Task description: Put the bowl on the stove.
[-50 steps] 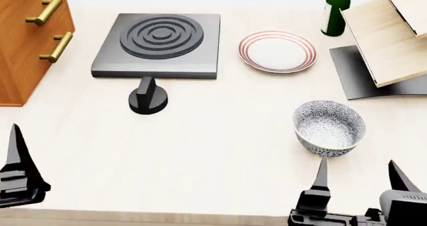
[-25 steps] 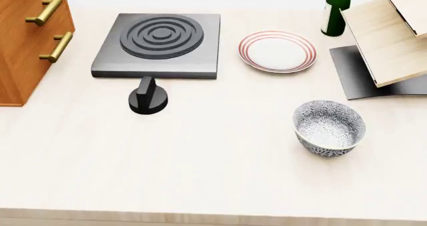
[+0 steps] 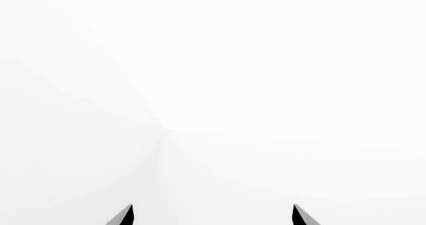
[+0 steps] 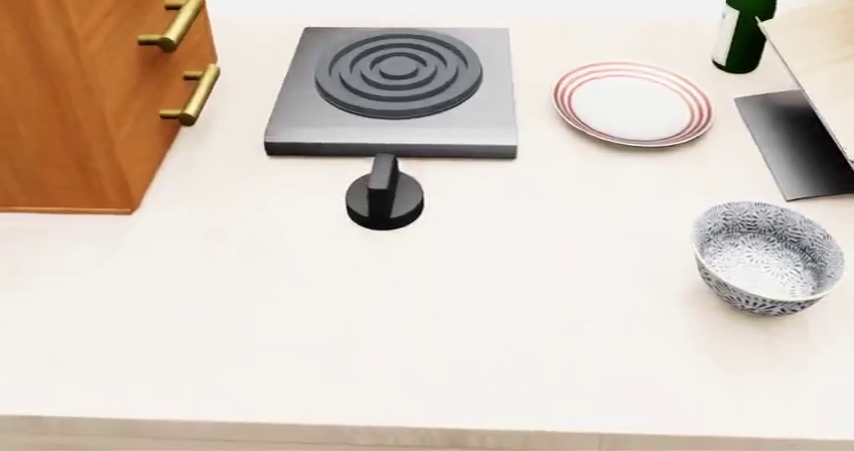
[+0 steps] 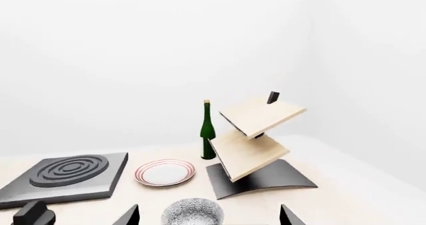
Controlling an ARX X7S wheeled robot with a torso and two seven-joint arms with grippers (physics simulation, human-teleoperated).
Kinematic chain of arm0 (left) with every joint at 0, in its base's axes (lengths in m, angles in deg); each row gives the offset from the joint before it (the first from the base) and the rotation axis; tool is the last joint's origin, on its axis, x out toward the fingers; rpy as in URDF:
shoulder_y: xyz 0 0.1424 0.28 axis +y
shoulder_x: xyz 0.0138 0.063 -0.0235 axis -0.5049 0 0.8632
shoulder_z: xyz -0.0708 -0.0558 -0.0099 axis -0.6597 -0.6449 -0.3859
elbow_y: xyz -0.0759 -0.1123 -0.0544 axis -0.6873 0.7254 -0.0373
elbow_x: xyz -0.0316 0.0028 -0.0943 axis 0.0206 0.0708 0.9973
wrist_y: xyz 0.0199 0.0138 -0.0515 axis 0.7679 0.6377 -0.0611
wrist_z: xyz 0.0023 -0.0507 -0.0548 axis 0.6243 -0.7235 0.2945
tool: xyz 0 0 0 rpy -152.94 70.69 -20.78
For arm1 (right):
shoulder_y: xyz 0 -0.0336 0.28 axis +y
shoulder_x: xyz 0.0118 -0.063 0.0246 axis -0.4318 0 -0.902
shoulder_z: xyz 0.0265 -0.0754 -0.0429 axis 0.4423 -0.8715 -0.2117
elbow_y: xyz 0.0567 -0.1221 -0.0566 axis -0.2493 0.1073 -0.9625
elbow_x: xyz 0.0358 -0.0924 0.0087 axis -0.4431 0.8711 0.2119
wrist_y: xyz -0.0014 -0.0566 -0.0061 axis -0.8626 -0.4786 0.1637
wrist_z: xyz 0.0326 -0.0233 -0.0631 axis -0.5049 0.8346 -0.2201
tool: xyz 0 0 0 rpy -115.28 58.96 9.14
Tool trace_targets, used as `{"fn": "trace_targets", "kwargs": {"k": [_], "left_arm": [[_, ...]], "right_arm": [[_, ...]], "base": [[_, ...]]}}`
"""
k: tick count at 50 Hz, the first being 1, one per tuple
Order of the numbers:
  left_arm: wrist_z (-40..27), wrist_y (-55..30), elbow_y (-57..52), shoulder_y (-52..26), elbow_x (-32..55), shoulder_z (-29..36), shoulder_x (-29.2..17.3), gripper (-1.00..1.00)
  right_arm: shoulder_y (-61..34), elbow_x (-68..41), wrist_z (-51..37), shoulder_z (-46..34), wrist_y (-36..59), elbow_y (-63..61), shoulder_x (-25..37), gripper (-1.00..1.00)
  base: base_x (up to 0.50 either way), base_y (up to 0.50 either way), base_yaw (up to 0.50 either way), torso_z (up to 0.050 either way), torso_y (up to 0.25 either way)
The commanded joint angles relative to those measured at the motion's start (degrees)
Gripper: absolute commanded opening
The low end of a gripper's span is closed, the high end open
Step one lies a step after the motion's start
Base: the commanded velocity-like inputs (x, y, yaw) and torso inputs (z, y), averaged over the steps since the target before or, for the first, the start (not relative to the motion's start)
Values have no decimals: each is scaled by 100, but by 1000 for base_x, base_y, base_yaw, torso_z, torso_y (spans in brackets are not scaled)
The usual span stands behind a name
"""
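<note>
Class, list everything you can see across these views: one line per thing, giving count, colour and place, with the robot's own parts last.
bowl: 1, white with grey-blue pattern, table's near right.
stove: 1, dark grey, far centre.
knob: 1, black, just in front of the stove.
plate: 1, white with red rings, right of the stove.
bottle: 1, green, far right.
shelf rack: 1, pale wood on a black base, far right.
cabinet: 1, brown with brass handles, left.
table: 1, cream.
left gripper: black tips, open, facing blank white.
right gripper: black tips, open, facing the bowl from a distance.
</note>
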Motion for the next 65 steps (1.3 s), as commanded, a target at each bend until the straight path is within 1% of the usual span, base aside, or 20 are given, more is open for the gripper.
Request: {"fn": "trace_targets", "kwargs": {"k": [1, 21, 22, 27, 31, 36, 38, 39, 48, 65], "left_arm": [[-50, -28, -54, -27, 28, 45, -24, 100], [-20, 37, -68, 44, -77, 194, -57, 100], [-14, 46, -69, 52, -84, 202, -56, 100], [-31, 46, -73, 50, -66, 198, -65, 100], [-29, 60, -67, 65, -73, 205, -69, 100], [-46, 53, -74, 63, -46, 190, -88, 100], [-53, 55, -71, 66, -43, 183, -92, 100], [-54, 57, -71, 68, -38, 181, -93, 100], [-86, 55, -58, 69, 45, 162, -88, 100], [-104, 86, -40, 80, 55, 179, -118, 100]], "right_arm": [[-10, 67, 21, -231, -60, -58, 18, 100], [67, 301, 70, -560, -206, -11, 31, 100], [207, 647, 149, -759, -406, -41, 65, 100], [163, 537, 93, -789, -296, 28, 52, 100], [259, 756, 67, -1005, -311, 22, 125, 100], [247, 656, 63, -940, -265, 65, 103, 100], [183, 420, 86, -700, -276, 73, 7, 100], [164, 304, 122, -620, -271, 80, -15, 100], [305, 453, 193, -781, -320, 38, 45, 100], [334, 438, 216, -823, -363, 20, 76, 100]], "base": [[0, 500, 0, 0, 0], [0, 500, 0, 0, 0], [0, 0, 0, 0, 0], [0, 0, 0, 0, 0], [0, 0, 0, 0, 0], [0, 0, 0, 0, 0], [104, 0, 0, 0, 0], [344, 0, 0, 0, 0], [500, 0, 0, 0, 0], [500, 0, 0, 0, 0]]}}
